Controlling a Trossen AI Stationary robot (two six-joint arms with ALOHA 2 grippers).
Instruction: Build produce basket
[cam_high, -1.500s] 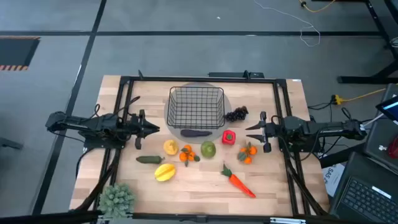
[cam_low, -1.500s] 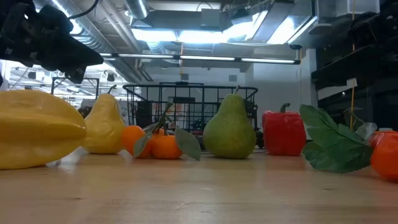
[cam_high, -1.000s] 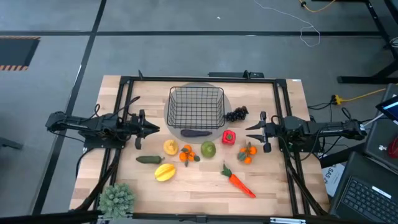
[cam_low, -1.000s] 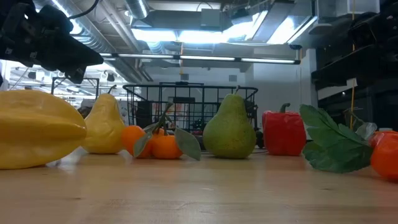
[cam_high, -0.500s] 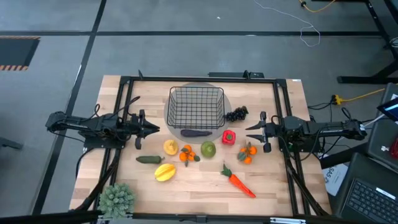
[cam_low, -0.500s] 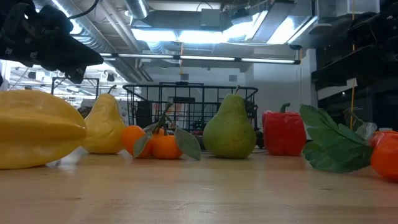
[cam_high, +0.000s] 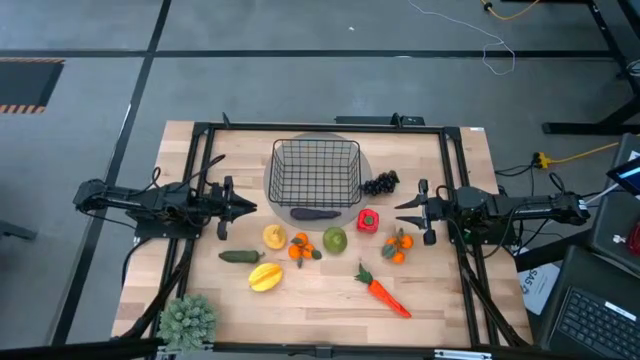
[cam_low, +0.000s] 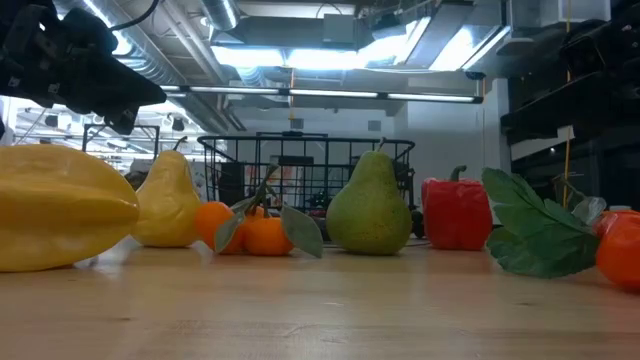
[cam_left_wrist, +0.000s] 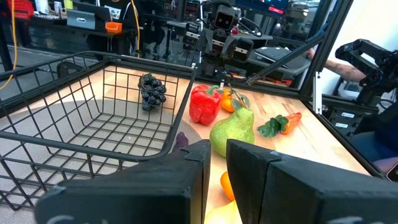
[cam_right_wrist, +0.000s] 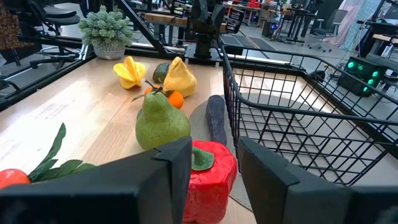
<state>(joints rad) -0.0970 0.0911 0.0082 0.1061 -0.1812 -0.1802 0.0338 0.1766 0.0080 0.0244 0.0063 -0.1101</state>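
Observation:
The black wire basket (cam_high: 316, 176) stands empty at the table's far middle. The produce lies loose on the table near it: purple eggplant (cam_high: 315, 213), dark grapes (cam_high: 380, 183), red pepper (cam_high: 368, 221), green pear (cam_high: 334, 240), yellow pear (cam_high: 274, 237), tangerines (cam_high: 300, 248), cucumber (cam_high: 241, 256), starfruit (cam_high: 264, 276) and carrot (cam_high: 383, 292). My left gripper (cam_high: 248, 207) hovers level at the basket's left, a narrow gap between its fingers (cam_left_wrist: 217, 155). My right gripper (cam_high: 402, 209) hovers level at the right, open (cam_right_wrist: 214, 155), the pepper (cam_right_wrist: 208, 177) just ahead of it.
A spiky pale-green potted plant (cam_high: 187, 320) stands at the near left corner. A second bunch of tangerines with leaves (cam_high: 398, 246) lies close below my right gripper. A black frame (cam_high: 455, 200) runs around the work area. Bare wood lies along the near edge.

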